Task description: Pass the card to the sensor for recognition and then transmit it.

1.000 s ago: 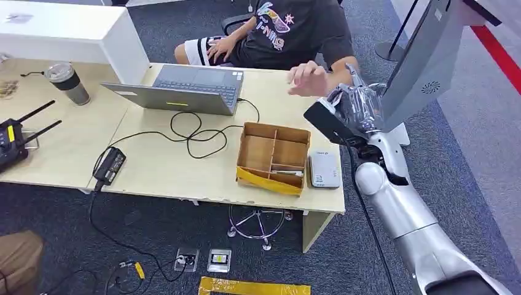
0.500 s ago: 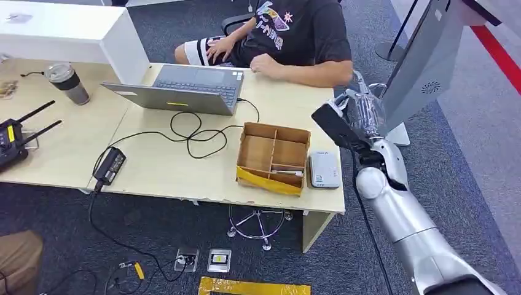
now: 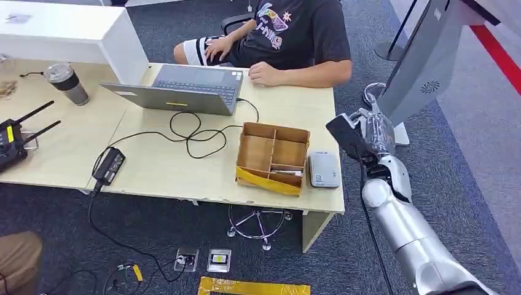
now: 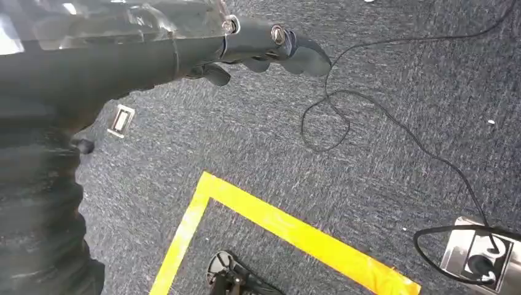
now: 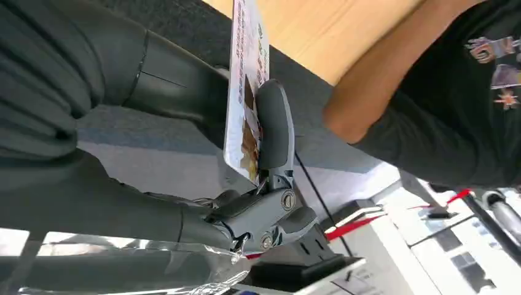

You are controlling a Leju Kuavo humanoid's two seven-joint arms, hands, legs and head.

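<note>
In the right wrist view a printed card stands edge-on, pinched between the grey thumb and dark fingers of my right hand. From the head view, that right hand hovers off the table's right edge, to the right of and a little beyond the white sensor. The sensor lies flat on the table beside a cardboard divider box. My left hand hangs over the carpet with its fingers loosely extended and nothing in them.
A person sits at the far side, one forearm resting on the table. A laptop, black cables, a power brick, a cup and a radio occupy the table. A grey kiosk stands right.
The person's hand has drawn back from my right hand and now rests on the table. My right hand has dropped lower and moved right, away from the person.
</note>
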